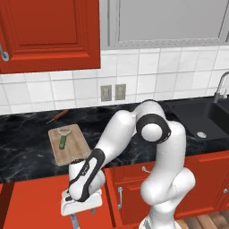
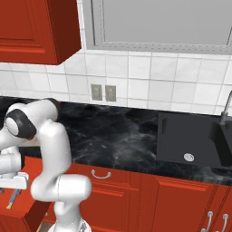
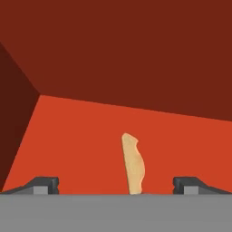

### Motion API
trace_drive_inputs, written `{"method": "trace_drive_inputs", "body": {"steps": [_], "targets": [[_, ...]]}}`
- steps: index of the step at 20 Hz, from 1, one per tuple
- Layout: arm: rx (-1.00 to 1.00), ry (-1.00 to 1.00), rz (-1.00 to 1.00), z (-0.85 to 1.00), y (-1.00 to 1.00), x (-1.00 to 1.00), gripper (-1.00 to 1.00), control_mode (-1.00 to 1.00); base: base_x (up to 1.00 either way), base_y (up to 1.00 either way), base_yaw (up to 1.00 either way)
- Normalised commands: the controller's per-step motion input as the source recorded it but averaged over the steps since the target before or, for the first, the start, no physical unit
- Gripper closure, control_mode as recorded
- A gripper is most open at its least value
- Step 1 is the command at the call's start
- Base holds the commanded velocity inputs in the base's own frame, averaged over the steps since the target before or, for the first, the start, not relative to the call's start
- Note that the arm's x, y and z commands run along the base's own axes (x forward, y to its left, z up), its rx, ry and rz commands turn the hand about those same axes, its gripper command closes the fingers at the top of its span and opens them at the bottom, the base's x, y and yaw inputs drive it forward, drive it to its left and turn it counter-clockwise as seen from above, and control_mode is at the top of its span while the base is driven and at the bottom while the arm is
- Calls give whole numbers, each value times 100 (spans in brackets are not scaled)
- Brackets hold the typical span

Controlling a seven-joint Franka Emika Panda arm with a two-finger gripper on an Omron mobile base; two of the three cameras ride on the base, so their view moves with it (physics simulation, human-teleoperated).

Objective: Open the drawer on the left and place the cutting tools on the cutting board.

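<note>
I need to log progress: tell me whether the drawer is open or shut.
Open. The hand view looks down onto the drawer's bare red floor, where the knife's tan handle lies between the spread fingers.

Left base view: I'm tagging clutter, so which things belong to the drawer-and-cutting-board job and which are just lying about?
Job:
drawer, open
knife in the drawer, handle between the fingertips
peeler, on the board
board
gripper, open, down in the drawer

Lying about:
red-handled stick tool
sink
faucet
wall outlets

You're seeing the peeler point(image 1: 64, 139) lying on the cutting board point(image 1: 68, 144), the knife point(image 3: 133, 164) sitting in the drawer point(image 3: 81, 145) between the fingertips point(image 3: 45, 185).
</note>
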Motion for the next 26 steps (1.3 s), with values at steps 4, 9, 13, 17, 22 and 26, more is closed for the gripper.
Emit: {"method": "trace_drive_inputs", "body": {"steps": [4,9,13,17,22,26], "targets": [[0,0,4,-43,4,0,-100,-100,0,0,0],[0,0,0,-38,20,0,-100,-100,0,0,0],[0,-10,0,-18,41,0,-100,-100,0,0,0],[0,-11,0,-7,27,1,-100,-100,0,0,0],[0,-3,0,-16,15,0,-100,-100,0,0,0],[0,0,0,-22,1,0,-100,-100,0,0,0]]}}
